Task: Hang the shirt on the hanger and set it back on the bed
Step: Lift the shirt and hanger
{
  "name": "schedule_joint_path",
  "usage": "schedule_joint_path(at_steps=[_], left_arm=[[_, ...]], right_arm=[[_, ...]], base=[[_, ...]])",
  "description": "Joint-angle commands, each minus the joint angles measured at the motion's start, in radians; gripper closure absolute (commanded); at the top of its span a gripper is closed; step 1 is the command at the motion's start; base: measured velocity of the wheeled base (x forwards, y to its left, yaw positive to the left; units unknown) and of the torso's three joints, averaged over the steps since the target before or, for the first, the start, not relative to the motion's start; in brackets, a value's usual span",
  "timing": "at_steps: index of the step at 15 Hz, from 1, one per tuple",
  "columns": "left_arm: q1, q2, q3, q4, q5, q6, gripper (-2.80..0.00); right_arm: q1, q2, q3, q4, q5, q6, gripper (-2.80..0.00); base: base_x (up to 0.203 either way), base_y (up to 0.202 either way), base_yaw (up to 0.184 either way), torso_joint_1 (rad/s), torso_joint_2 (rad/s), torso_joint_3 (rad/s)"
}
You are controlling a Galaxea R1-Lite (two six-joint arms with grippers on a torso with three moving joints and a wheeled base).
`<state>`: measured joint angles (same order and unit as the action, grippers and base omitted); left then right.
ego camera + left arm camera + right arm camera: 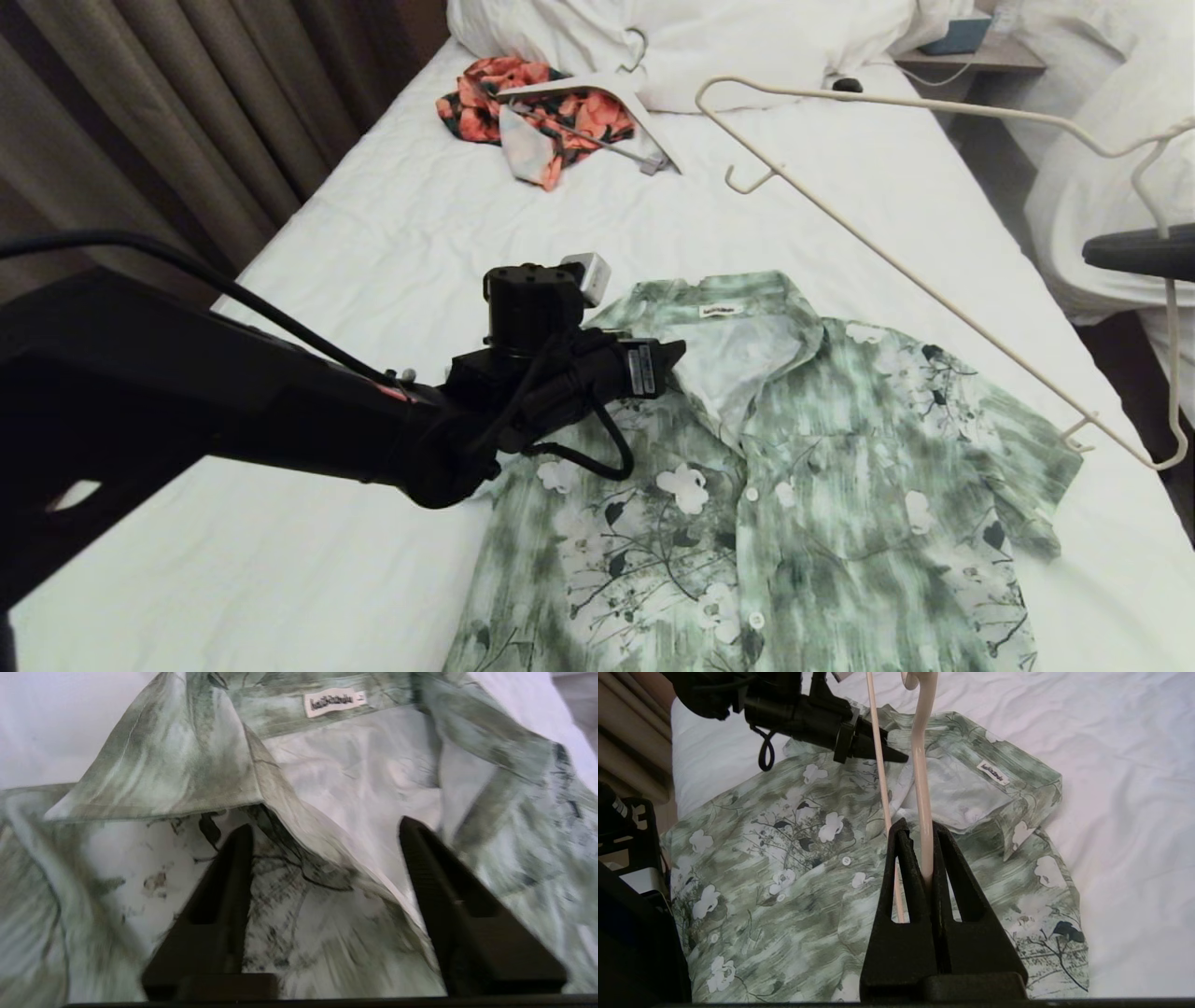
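Here the collar label (334, 702) is unreadable; left gripper (327, 844) spread empty, right gripper (926, 833) clamps hanger (921, 788)

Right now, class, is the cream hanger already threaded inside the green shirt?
No: in the head view the hanger is held up in the air above the bed, outside the shirt, which lies flat.

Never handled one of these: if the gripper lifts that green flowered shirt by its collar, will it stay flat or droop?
Probably droop: the shirt lies thin and creased, its collar already folding over. It looks light, so it may drag across the bed.
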<state>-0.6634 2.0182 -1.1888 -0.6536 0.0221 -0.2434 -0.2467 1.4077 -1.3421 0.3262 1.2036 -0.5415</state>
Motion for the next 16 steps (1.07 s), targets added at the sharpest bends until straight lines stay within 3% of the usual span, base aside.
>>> schedule_joint_path(at_steps=[1,11,12,16], left_arm=[[0.007,0.042,-0.019,-0.004,0.001,-0.002,-2.8],[0.018,0.134,-0.111,-0.009,0.058,-0.004,-2.8],[0.018,0.134,-0.112,-0.009,0.059,-0.005,0.0],[0.019,0.12,-0.117,-0.025,0.059,-0.004,0.0]], right_arm=[[0.0,0.002,0.0,0.002,0.007,-0.003,0.0],[0.0,0.007,0.008,0.004,0.007,-0.003,0.0],[0.0,0.011,0.008,0.004,0.007,-0.003,0.0],[0.004,0.015,0.014,0.004,0.006,-0.006,0.0]], base=[[0.0,0.0,0.0,0.0,0.0,0.0],[0.0,0.0,0.0,0.0,0.0,0.0],[0.0,0.0,0.0,0.0,0.0,0.0],[0.0,0.0,0.0,0.0,0.0,0.0]])
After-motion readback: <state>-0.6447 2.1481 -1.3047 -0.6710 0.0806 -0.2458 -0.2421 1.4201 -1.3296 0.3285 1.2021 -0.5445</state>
